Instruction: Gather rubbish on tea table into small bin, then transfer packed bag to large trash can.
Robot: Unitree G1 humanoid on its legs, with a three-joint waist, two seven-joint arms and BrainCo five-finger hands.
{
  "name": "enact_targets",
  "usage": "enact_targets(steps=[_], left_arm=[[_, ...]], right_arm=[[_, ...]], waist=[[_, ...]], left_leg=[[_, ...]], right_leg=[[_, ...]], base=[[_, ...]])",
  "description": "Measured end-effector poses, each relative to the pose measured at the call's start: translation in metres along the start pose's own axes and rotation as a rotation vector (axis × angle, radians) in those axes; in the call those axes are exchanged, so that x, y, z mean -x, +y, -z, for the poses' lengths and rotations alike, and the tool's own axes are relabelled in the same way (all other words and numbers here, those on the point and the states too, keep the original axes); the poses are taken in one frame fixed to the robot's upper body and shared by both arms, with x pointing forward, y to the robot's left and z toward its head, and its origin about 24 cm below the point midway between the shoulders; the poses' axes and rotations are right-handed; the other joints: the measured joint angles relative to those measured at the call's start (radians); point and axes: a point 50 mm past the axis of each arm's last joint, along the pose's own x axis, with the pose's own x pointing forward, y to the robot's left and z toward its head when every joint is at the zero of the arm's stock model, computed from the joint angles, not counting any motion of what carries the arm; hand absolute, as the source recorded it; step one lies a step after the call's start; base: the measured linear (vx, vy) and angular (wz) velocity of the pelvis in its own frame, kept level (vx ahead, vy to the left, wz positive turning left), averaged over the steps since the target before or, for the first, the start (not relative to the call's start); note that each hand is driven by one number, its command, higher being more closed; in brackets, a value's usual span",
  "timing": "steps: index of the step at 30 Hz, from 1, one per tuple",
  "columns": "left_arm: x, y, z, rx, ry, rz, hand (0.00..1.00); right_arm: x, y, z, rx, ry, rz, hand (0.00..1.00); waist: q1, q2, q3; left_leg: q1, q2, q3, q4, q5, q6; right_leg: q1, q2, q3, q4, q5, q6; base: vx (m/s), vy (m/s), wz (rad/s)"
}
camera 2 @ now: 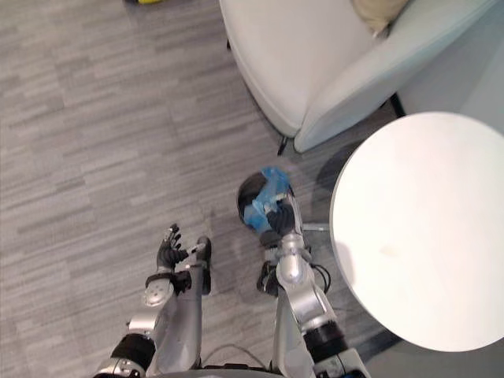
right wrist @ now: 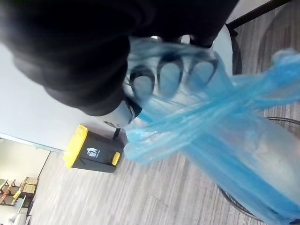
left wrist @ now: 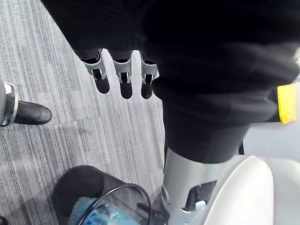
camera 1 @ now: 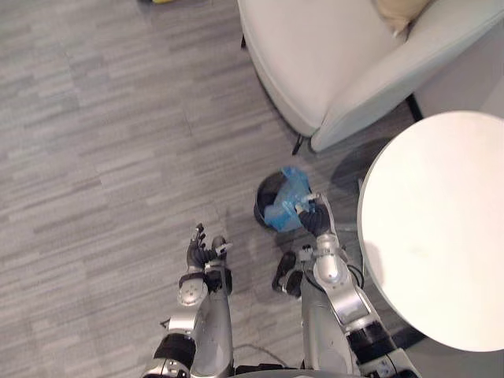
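Observation:
A small black mesh bin [camera 1: 268, 206] stands on the floor between the armchair and the round white tea table [camera 1: 433, 228]. A blue plastic bag [camera 1: 287, 195] lines it and bunches up at its near rim. My right hand [camera 1: 315, 217] is at that rim, shut on the bag; in the right wrist view its curled fingers [right wrist: 168, 77] show through the stretched blue plastic [right wrist: 220, 136]. My left hand [camera 1: 201, 250] hangs open over bare floor to the left of the bin, its fingers [left wrist: 123, 79] straight. A black large trash can with a yellow lid [right wrist: 93, 150] stands further off.
A pale grey armchair [camera 1: 331, 55] with a cushion stands just behind the bin, its dark legs close to it. The tea table's edge is right beside my right arm. Grey plank floor stretches to the left.

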Motion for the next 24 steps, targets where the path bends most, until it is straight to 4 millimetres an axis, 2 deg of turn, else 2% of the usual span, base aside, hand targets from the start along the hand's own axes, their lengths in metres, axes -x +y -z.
enact_targets(steps=[4,7,10,12,17,22,24], left_arm=[[0.015,0.005,0.029,-0.062,0.101,0.014,0.00],[0.024,0.005,0.047,-0.132,0.165,0.050,0.00],[0.028,0.009,0.058,-0.162,0.210,0.063,0.00],[0.033,0.012,0.065,-0.179,0.234,0.067,0.00],[0.037,0.016,0.065,-0.201,0.226,0.070,0.00],[0.039,0.014,0.047,-0.195,0.123,0.092,0.00],[0.043,0.008,0.032,-0.186,0.046,0.125,0.00]], right_arm=[[0.021,-0.001,-0.005,-0.060,-0.036,-0.020,1.00],[0.030,0.001,0.004,-0.060,-0.008,-0.051,1.00],[0.032,0.003,0.009,-0.059,0.008,-0.086,1.00],[0.034,0.005,0.019,-0.055,0.046,-0.119,1.00],[0.039,0.007,0.027,-0.098,0.096,-0.144,1.00],[0.039,0.006,0.028,-0.161,0.112,-0.155,1.00],[0.038,0.005,0.029,-0.174,0.111,-0.159,1.00]], waist=[[0.000,-0.003,-0.107],[-0.003,-0.001,-0.175],[-0.009,0.008,-0.203],[-0.025,0.024,-0.216],[-0.027,0.049,-0.259],[-0.028,0.072,-0.286],[-0.026,0.074,-0.292]], left_leg=[[0.139,0.005,0.045,-0.123,0.008,0.006],[0.229,-0.002,0.053,-0.230,0.041,0.002],[0.286,0.003,0.051,-0.304,0.072,0.002],[0.353,0.003,0.051,-0.360,0.083,0.005],[0.415,-0.003,0.057,-0.393,0.083,0.005],[0.448,-0.005,0.050,-0.406,0.085,0.008],[0.461,-0.005,0.046,-0.438,0.105,0.012]], right_leg=[[0.116,0.029,0.016,-0.124,0.030,0.012],[0.187,0.043,0.020,-0.206,0.049,0.023],[0.252,0.066,0.010,-0.301,0.089,0.019],[0.334,0.083,0.007,-0.392,0.121,0.027],[0.427,0.097,0.010,-0.502,0.162,0.038],[0.484,0.111,0.008,-0.565,0.191,0.038],[0.492,0.115,0.007,-0.584,0.208,0.036]], base=[[0.16,0.018,-0.23],[0.18,0.016,-0.06],[0.14,0.023,-0.05],[0.16,0.045,-0.02],[0.09,0.034,-0.04],[0.01,0.003,0.00],[-0.05,0.011,0.02]])
